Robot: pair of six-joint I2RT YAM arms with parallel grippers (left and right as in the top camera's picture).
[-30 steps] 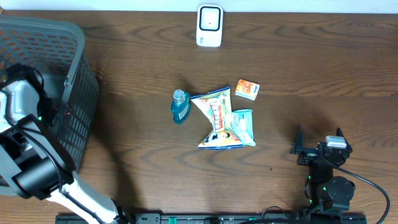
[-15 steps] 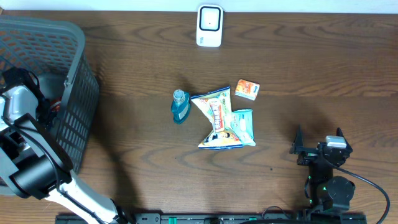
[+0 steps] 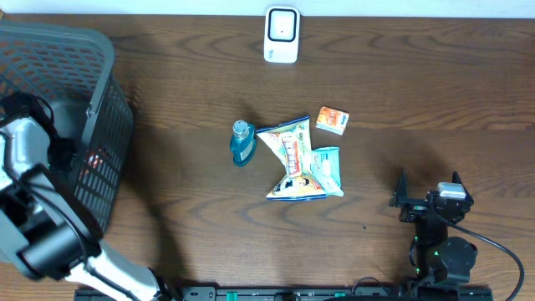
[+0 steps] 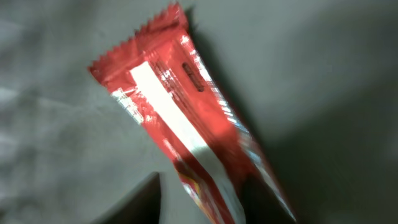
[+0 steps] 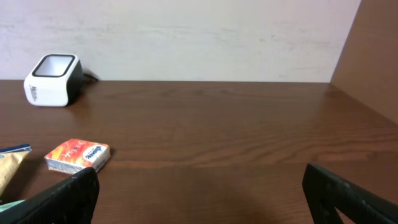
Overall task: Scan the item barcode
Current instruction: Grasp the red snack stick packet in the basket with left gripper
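The red packet [image 4: 177, 118] lies diagonally in the basket [image 3: 113, 142], its lower end at the left tool [image 4: 199, 202]. The tool is not clenched.

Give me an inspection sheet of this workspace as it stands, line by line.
Surface: brown wooden table; no spills seen.
Job's things: white scanner at the far edge; red wrapper lying inside the grey basket.
Clutter: blue bottle, snack packets and orange box mid-table.
Grippers: left gripper over the red wrapper, not clenched; right gripper open and empty.
Cables: black cable by the right arm's base.
Surroundings: pale wall behind the table.
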